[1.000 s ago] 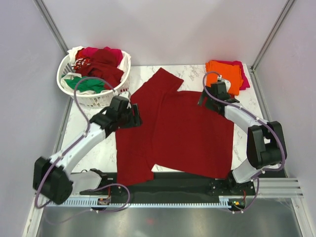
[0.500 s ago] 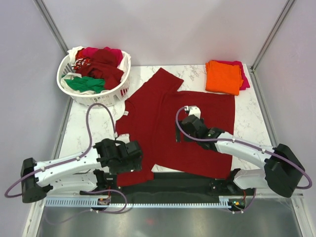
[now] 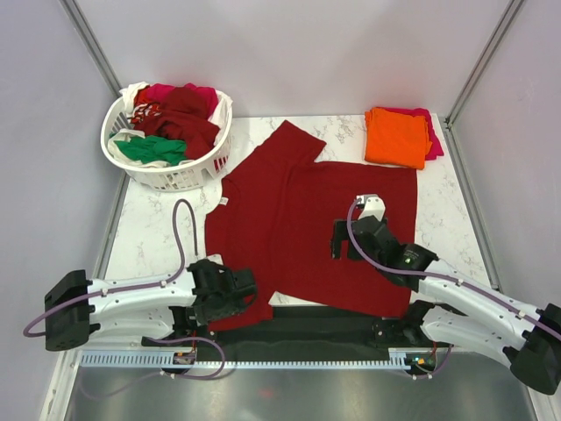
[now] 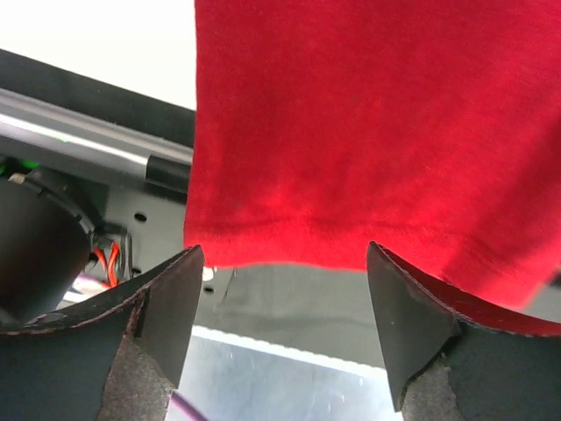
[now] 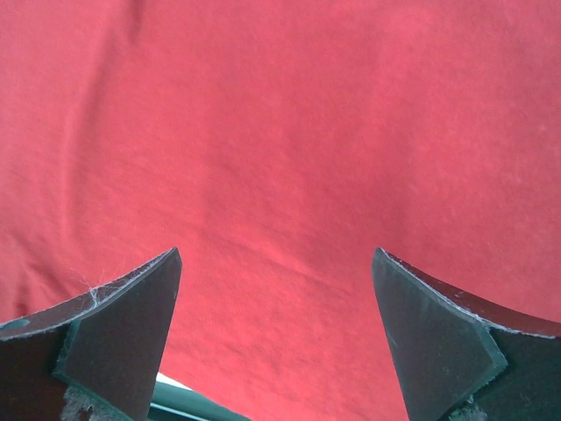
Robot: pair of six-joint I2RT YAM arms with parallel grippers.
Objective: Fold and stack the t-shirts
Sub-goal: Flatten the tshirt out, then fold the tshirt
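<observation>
Both arms have pulled back toward the desk's (image 3: 145,237) near edge, where the dark red t-shirt (image 3: 298,210) lies spread flat. Left gripper (image 4: 285,263) brackets its hem corner, right gripper (image 5: 276,263) hovers over cloth, both fingers released, seemingly lining up a fold.

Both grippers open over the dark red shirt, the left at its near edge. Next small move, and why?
Probably ease the left gripper forward and close on the hem. In its wrist view the dark red shirt ends just ahead, between its open fingers, with nothing gripped yet. The right gripper, also open, sees mostly flat cloth, so it seems less ready.
</observation>
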